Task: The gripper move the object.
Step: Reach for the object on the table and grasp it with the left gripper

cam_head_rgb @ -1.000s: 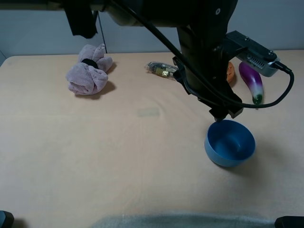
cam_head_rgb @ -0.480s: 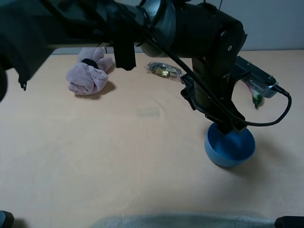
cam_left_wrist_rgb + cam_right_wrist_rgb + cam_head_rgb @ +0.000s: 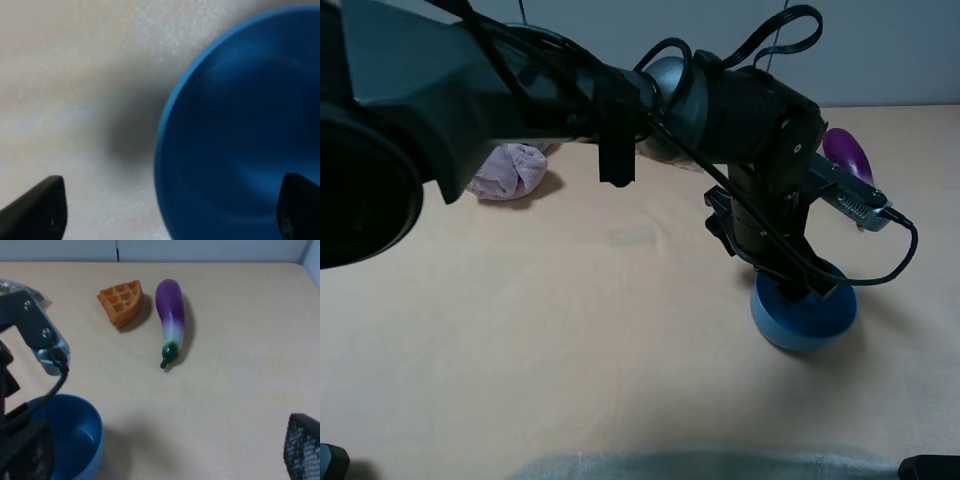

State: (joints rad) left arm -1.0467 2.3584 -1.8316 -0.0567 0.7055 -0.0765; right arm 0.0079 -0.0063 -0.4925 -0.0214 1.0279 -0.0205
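Fingers [image 3: 35,212] of the left gripper [image 3: 167,212] gape wide astride the bowl [image 3: 240,125] wall, one inside, one outside over the table [image 3: 60,75], so closing should pinch it.

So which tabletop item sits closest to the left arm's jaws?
The blue bowl: the open jaws straddle its rim, one tip outside and one over the inside. The eggplant, the waffle piece and the pink plush toy all lie well apart, farther back.
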